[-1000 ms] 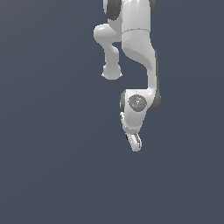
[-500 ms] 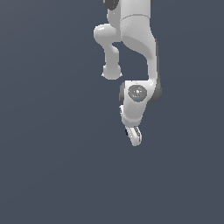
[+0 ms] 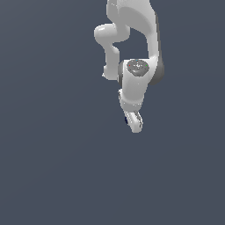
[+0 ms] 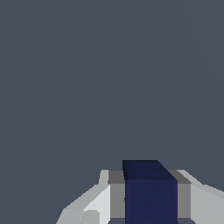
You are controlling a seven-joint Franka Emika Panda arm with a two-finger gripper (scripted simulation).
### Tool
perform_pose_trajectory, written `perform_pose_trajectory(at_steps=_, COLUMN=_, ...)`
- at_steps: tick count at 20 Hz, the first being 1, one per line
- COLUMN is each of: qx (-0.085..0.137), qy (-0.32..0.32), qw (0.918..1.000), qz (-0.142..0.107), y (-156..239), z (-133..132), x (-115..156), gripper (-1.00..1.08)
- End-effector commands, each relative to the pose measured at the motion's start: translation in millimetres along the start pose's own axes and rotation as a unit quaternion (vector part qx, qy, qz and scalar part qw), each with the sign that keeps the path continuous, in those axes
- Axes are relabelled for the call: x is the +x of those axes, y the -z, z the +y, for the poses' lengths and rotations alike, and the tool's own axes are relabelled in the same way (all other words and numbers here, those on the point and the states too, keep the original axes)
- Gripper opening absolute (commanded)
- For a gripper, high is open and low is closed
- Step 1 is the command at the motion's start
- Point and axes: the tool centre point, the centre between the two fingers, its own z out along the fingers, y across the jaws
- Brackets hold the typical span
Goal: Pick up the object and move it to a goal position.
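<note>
The object shows in the wrist view as a dark navy-blue block clamped between the two grey pads of my white gripper. In the exterior view only a sliver of the object peeks out at the side of the gripper, which hangs at the lower end of the white arm, raised off the grey surface. The gripper is shut on the object. No goal marker is visible in either view.
The white arm folds down from the top of the exterior view. A uniform grey surface fills everything around it, with no other objects showing.
The arm's lower section and gripper have moved up in the exterior view over the last second, carrying the object with them.
</note>
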Motion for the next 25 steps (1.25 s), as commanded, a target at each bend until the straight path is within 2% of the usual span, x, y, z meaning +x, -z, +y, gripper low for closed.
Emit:
perform_pose_trajectory(at_steps=1, qx=0.000, qy=0.000, qw=1.0000, qz=0.000, y=24, z=8, x=1, gripper=-1.00)
perform_pose_trajectory(at_steps=13, qx=0.000, qy=0.000, qw=1.0000, qz=0.001, y=102, z=32, x=6, gripper=-1.00)
perform_pose_trajectory(at_steps=18, qx=0.000, qy=0.000, qw=1.0000, qz=0.001, y=114, z=35, x=6, gripper=-1.00)
perform_pose_trajectory(at_steps=25, qx=0.000, qy=0.000, qw=1.0000, qz=0.001, y=112, z=33, x=6, gripper=-1.00)
